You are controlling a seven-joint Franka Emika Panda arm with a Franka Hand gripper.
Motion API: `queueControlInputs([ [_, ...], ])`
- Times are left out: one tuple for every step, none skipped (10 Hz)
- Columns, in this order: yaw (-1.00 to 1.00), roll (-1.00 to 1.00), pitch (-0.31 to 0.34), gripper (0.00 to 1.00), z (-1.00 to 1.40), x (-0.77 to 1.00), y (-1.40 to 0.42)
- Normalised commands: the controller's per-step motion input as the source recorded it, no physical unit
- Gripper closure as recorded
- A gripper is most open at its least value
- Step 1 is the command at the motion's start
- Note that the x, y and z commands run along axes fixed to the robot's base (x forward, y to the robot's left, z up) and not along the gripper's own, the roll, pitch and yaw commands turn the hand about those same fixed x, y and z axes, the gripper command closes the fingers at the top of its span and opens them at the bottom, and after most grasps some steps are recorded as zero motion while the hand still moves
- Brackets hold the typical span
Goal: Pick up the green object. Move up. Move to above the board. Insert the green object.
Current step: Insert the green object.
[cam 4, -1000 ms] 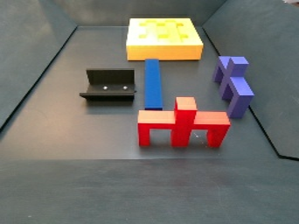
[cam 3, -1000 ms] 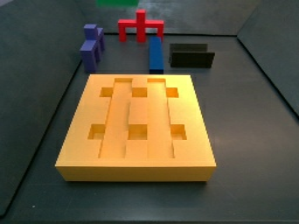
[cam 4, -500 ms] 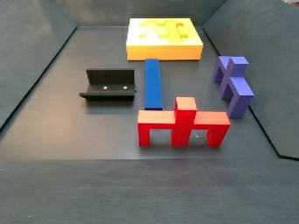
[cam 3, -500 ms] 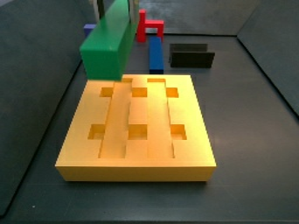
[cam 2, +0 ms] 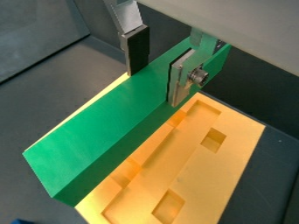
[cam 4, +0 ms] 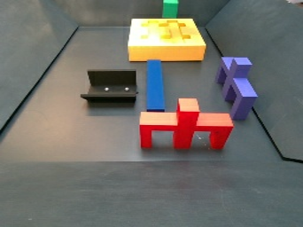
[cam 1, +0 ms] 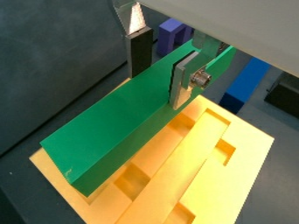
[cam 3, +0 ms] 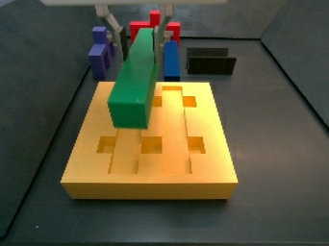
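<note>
- Green fills both wrist views: the green object [cam 1: 135, 118] runs as a long bar between the gripper [cam 1: 162, 63] fingers, one dark-padded finger [cam 1: 136, 51] on its far face and a silver plate finger [cam 1: 186, 77] on its near face, so the jaws are closed on the bar near its middle. Below it lies the board [cam 1: 222, 188], yellow-orange with grooves and square holes; a blue bar [cam 1: 247, 80] and a purple piece [cam 1: 172, 35] show beyond.
- Same grip shows in a wrist view, the gripper [cam 2: 160, 59] clamping the green object [cam 2: 122, 127] above the board [cam 2: 216, 171].
- Seen in a side view, the green object [cam 3: 137, 72] hangs lengthwise over the left half of the board [cam 3: 152, 168], its middle in the gripper [cam 3: 134, 27] at upper centre. Behind stand purple blocks [cam 3: 99, 50], a red piece [cam 3: 161, 24], the blue bar [cam 3: 171, 60] and the fixture [cam 3: 211, 61].
- From a side view, only a green tip of the green object [cam 4: 171, 8] shows at the top edge above the board [cam 4: 166, 40]; the gripper is out of frame. The fixture [cam 4: 110, 87] sits centre left, the blue bar [cam 4: 154, 82] beside it, the red piece [cam 4: 186, 126] lower centre, and the purple blocks [cam 4: 236, 84] right.
</note>
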Motion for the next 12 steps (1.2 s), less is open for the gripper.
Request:
queueControlInputs([
  [0.13, 0.20, 0.026, 1.00, -0.75, 0.00, -0.08],
  [0.16, 0.00, 0.000, 1.00, -0.71, 0.00, 0.00],
  [0.23, 0.00, 0.000, 1.00, -0.62, -0.02, 0.00],
  [0.37, 0.12, 0.000, 1.00, -0.50, -0.12, 0.00],
  [0.11, 0.05, 0.000, 1.00, -0.41, -0.08, 0.00],
  [0.00, 0.09, 0.000, 1.00, -0.28, -0.19, 0.00],
  [-0.01, 0.16, 0.016, 1.00, -0.26, -0.20, 0.00],
  [-0.01, 0.15, 0.014, 1.00, -0.25, -0.15, 0.00],
  [-0.05, 0.13, 0.014, 1.00, -0.19, -0.18, 0.00],
  [0.00, 0.12, 0.003, 1.00, -0.11, 0.00, -0.16],
  [0.00, 0.09, 0.000, 1.00, -0.15, 0.02, -0.17],
  [0.00, 0.07, 0.000, 1.00, -0.16, 0.00, -0.14],
])
